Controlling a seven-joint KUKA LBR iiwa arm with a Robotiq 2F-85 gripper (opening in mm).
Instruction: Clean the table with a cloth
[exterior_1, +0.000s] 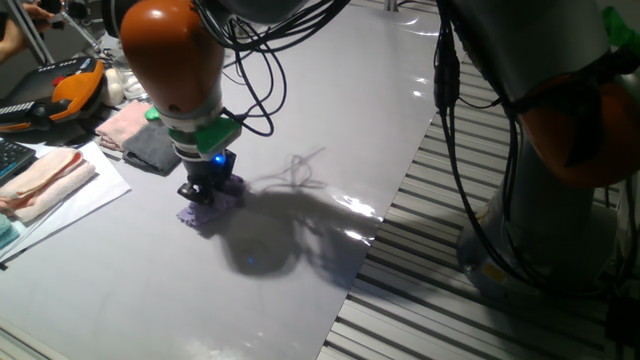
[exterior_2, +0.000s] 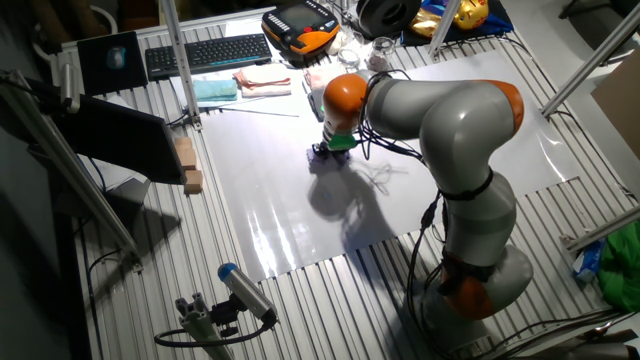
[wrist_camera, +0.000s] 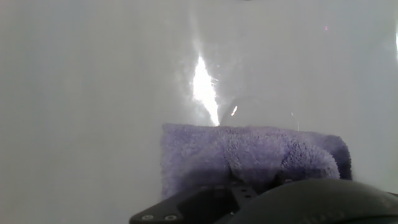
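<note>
- The lavender cloth (exterior_1: 208, 208) is bunched up at the pale desk (exterior_1: 300, 100), right at the gripper (exterior_1: 205, 192).
- Whether the fingers pinch it, I cannot tell.
- Only the hand view shows its terry pile (wrist_camera: 249, 155).
- Folded cloths (exterior_1: 150, 140) lie nearby.

The arm (exterior_2: 450, 130) bends over from its base at five o'clock, its orange wrist (exterior_1: 170, 50) pointing straight down. The gripper (exterior_1: 207, 190) sits low at the surface, fingers pressed into the cloth (exterior_1: 210, 205); whether they pinch it, I cannot tell.
</note>
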